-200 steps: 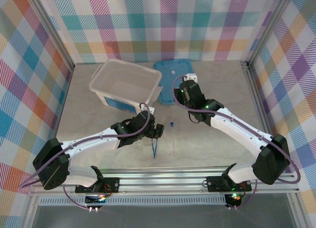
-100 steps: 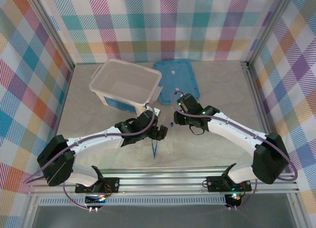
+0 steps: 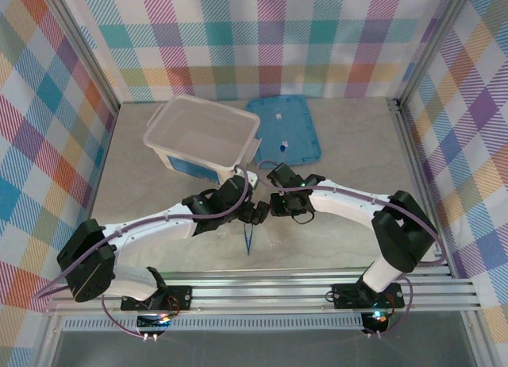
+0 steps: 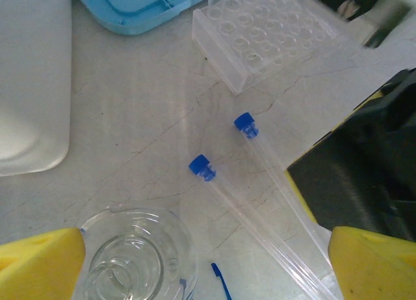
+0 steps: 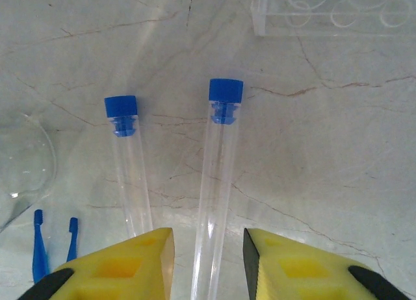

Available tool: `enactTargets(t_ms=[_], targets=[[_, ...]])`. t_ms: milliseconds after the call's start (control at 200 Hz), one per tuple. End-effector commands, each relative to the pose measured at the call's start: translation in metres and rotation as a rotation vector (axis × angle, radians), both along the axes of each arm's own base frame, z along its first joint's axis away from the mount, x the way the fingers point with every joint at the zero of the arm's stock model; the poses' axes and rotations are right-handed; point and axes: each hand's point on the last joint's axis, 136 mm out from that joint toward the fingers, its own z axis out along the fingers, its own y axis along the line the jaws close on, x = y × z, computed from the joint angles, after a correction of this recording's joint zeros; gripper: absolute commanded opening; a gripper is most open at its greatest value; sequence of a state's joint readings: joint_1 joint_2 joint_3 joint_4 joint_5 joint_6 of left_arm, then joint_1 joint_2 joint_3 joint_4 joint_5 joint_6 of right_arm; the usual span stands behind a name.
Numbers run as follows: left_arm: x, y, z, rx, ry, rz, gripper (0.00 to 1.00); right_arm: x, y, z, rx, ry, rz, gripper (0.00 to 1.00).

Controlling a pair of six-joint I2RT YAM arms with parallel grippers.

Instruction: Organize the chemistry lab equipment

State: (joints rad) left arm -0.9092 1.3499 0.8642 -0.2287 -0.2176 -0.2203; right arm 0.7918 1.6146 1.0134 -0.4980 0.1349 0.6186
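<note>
cut off: left tube (image 5: 130, 176), right tube (image 5: 218, 176), tweezers (image 5: 39, 254) running off lower edge | right jaws sitting slightly spread astride right tube | left jaws gaping over beaker (image 4: 133, 261)

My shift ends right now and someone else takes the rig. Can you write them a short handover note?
Left gripper: open wide, holding nothing, over the glass beaker.
Right gripper: jaws straddle one capped tube lying on the table, not visibly clamped. The second tube lies beside it, apart.
Tweezers lie by the beaker. The clear rack sits near the blue lid, with the tub next to the lid.
Done: one capped tube stands in the rack.
Left: grip the tube, then put away every remaining item.
</note>
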Motion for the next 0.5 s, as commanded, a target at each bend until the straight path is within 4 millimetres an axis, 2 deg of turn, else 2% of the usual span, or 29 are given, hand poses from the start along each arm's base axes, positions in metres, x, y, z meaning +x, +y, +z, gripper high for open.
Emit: enactTargets(t_ms=[0,150,315,495], targets=[[-0.007,-0.002,0.008,-0.043,-0.021,-0.032,0.95,-0.001,0.004,-0.007,0.013,0.019,-0.023,0.35],[-0.009,-0.002,0.007,-0.056,-0.019,-0.039,0.89,0.000,0.007,-0.019,0.005,0.041,-0.023,0.35],[-0.011,-0.006,0.005,-0.048,-0.005,-0.063,0.83,0.004,0.008,-0.024,-0.019,0.039,-0.019,0.34],[-0.011,-0.006,0.005,-0.046,-0.006,-0.065,0.82,0.007,0.011,-0.031,-0.029,0.051,-0.020,0.34]])
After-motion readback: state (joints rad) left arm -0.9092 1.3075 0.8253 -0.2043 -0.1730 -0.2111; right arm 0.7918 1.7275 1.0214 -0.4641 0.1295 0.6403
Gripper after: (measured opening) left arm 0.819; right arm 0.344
